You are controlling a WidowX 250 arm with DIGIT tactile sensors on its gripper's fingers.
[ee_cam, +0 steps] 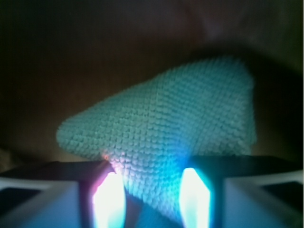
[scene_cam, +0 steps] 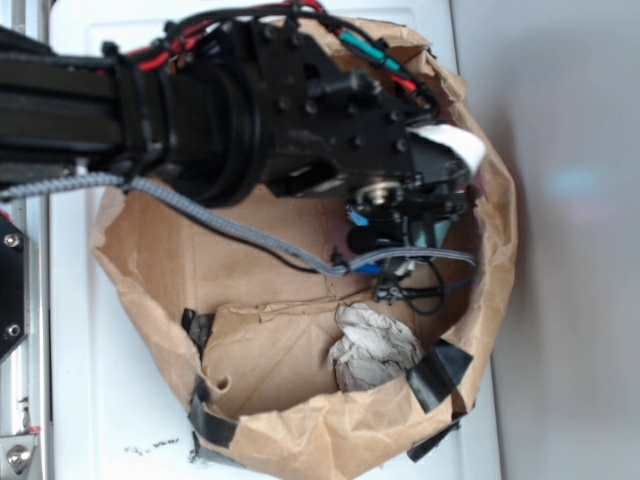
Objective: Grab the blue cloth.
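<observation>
The blue cloth (ee_cam: 166, 114) is a teal, terry-textured towel that fills the middle of the wrist view. It narrows to a point that runs down between my two glowing fingers (ee_cam: 109, 199). My gripper (ee_cam: 152, 183) is open around that lower corner, and the rest of the cloth spreads out ahead of the jaws. In the exterior view my gripper (scene_cam: 420, 215) reaches down inside a brown paper basin (scene_cam: 150, 250). Only a small teal patch of the blue cloth (scene_cam: 437, 232) shows under the black arm.
A crumpled grey-white paper wad (scene_cam: 375, 345) lies on the basin floor near the front wall. Black tape patches (scene_cam: 440, 375) hold the paper rim. A grey cable (scene_cam: 230, 225) loops from the arm to the gripper. A white tag (scene_cam: 455, 142) sticks out by the wrist.
</observation>
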